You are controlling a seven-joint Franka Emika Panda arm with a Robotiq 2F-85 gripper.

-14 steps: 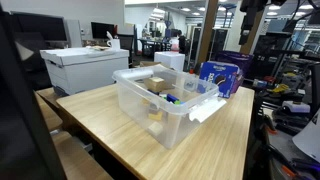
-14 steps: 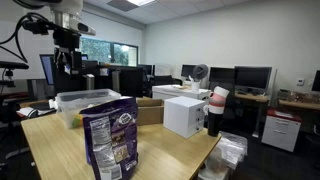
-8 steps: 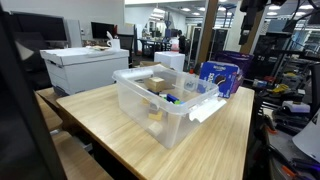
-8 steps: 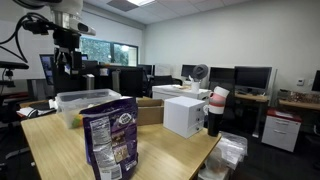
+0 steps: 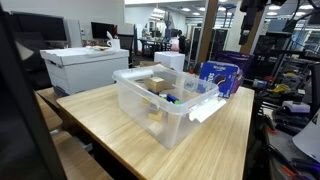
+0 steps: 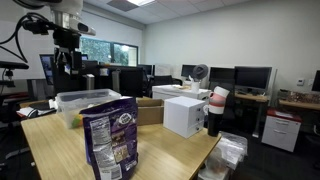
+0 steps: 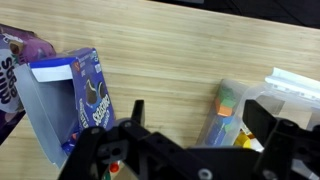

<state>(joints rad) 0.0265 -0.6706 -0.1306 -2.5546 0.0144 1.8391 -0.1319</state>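
Two fingers stand wide apart with nothing between them, hanging high over the wooden counter in the wrist view. Beneath them, at the left of that frame, lies a blue box, with a purple bag at the far left edge. A clear bin holding colourful items sits at the right. In an exterior view the bin fills mid-frame, with the blue box just beyond it toward the right.

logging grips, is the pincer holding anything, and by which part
Nothing is held; the open pincer hangs above the table, clear of the blue box and plastic bin.
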